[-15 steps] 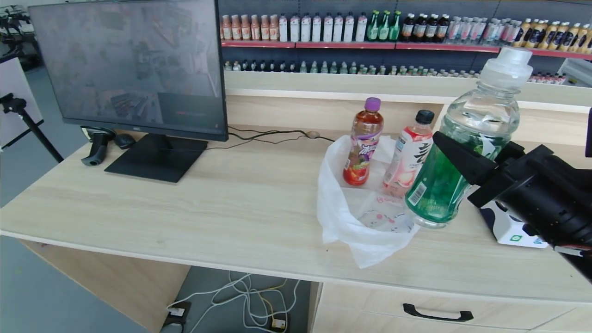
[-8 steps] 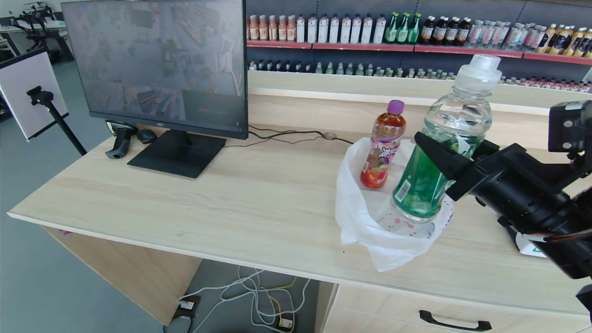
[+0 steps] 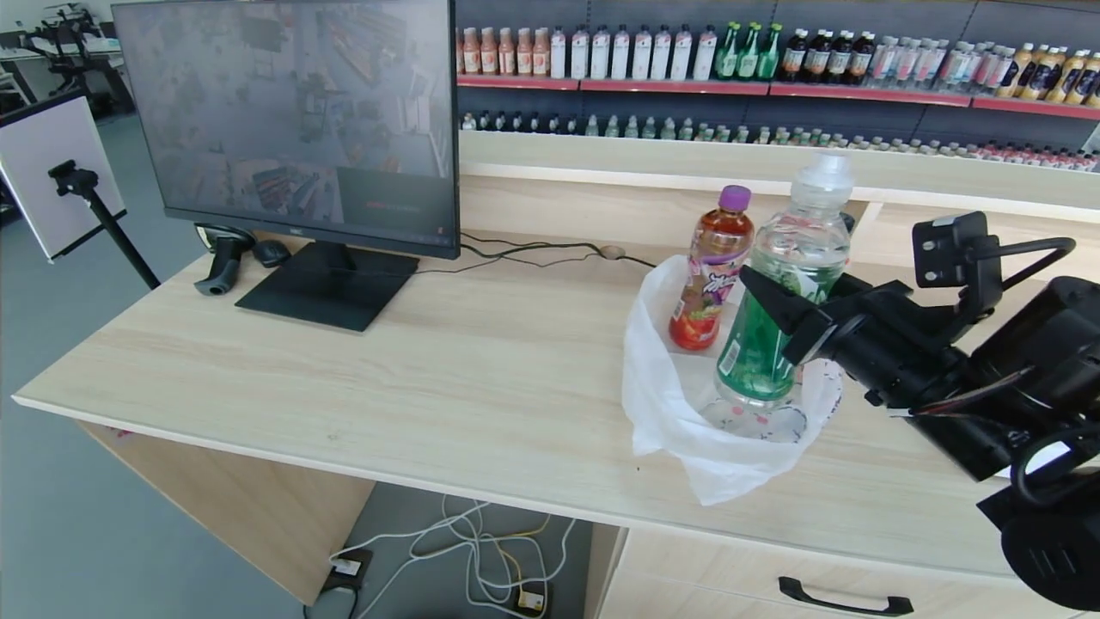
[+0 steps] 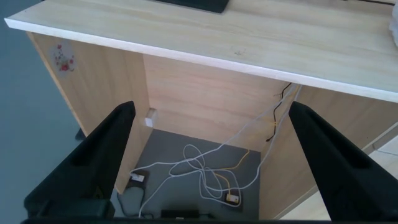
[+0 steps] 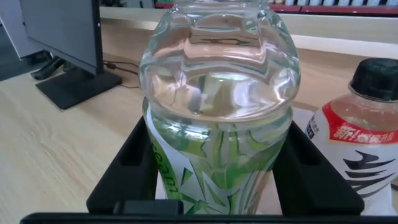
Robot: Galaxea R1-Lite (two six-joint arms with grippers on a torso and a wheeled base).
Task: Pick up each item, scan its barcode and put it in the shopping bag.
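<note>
Light wood counter (image 3: 412, 370), drawer (image 3: 705, 572) with a black handle at front right. Open bay underneath, loose cables (image 3: 464, 550) on grey floor (image 3: 77, 533). Black monitor (image 3: 292, 120) at back left. Rear wall is dark shelving (image 3: 859, 88) with red rails and rows of drinks. White board on tripod (image 3: 51, 172) far left.

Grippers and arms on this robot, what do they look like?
All black. The right gripper and left gripper have long fingers tapering to points. The right arm is thick and rounded, with a boxy bracket and thin looping cables.
</note>
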